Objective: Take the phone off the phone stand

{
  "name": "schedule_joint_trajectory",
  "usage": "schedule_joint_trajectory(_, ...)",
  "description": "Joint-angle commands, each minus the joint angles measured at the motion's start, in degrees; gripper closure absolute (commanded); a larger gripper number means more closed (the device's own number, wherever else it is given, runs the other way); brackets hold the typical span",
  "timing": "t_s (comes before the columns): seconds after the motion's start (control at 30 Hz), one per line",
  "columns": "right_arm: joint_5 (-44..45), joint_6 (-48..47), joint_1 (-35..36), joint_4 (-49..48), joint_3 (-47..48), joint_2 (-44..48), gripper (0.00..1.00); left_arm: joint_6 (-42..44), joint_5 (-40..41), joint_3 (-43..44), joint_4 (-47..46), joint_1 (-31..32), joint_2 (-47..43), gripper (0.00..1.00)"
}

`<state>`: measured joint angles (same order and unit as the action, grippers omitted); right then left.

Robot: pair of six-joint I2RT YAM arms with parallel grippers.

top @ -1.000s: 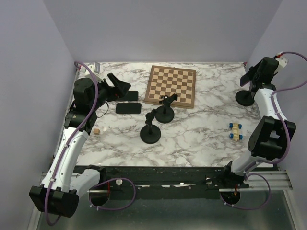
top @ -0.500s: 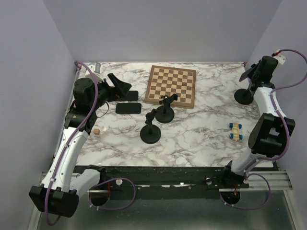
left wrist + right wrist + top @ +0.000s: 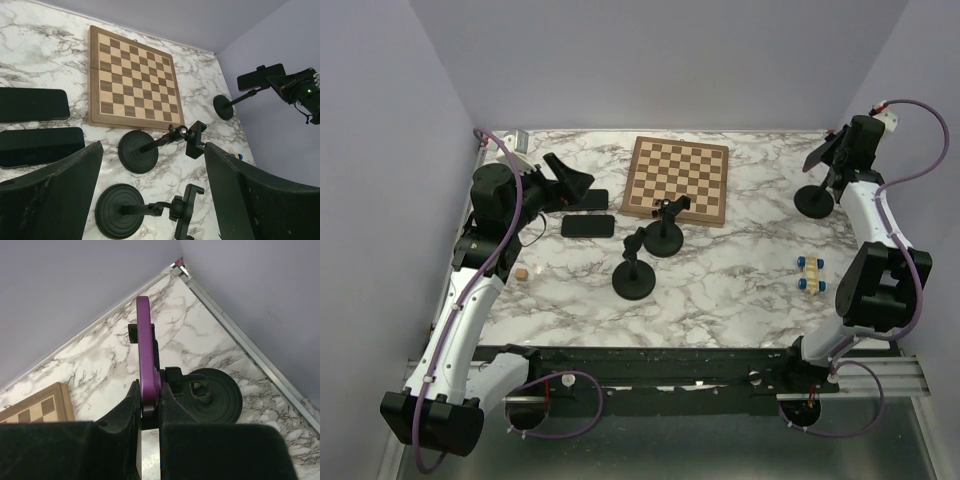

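Observation:
The phone point(image 3: 146, 350) has a purple case and stands on edge in the clamp of a black phone stand point(image 3: 215, 395) at the far right of the table. My right gripper point(image 3: 150, 390) is shut on the phone's lower end, with the clamp still right behind it. In the top view the right gripper point(image 3: 838, 156) holds the phone point(image 3: 819, 156) above the stand's round base point(image 3: 815, 201). My left gripper point(image 3: 570, 185) is open and empty over the far left of the table; in its wrist view point(image 3: 152, 147) the phone point(image 3: 260, 78) shows far off.
A chessboard point(image 3: 677, 178) lies at the back middle. Two empty black stands point(image 3: 635, 275) point(image 3: 664, 236) stand mid-table. Two dark phones point(image 3: 588, 225) point(image 3: 590, 198) lie flat near the left gripper. A small wooden block point(image 3: 521, 272) and a blue-wheeled toy point(image 3: 810, 272) lie on the marble.
My right gripper has moved left and farther back with the phone in it, and the stand's base has slid left along with it. The left arm has stayed still.

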<state>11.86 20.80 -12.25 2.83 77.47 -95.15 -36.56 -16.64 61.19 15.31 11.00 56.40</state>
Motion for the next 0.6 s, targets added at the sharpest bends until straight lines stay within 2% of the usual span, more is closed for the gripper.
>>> schedule_joint_trajectory(0.0, -3.7, 1.8, 2.0, 5.9, -2.0, 3.4, 0.99, -0.2, -1.6, 0.9, -1.4, -0.1, -1.5, 0.11)
schedule_joint_trajectory(0.17, -3.9, 2.5, 4.7, 10.1, -5.1, 8.6, 0.99, -0.4, -2.2, 0.9, -1.6, 0.0, -1.6, 0.11)
schedule_joint_trajectory(0.57, -6.0, 3.4, 18.7, 32.0, -6.0, 18.1, 1.00, -1.1, -3.9, 0.7, -2.3, 0.0, -1.2, 0.11)
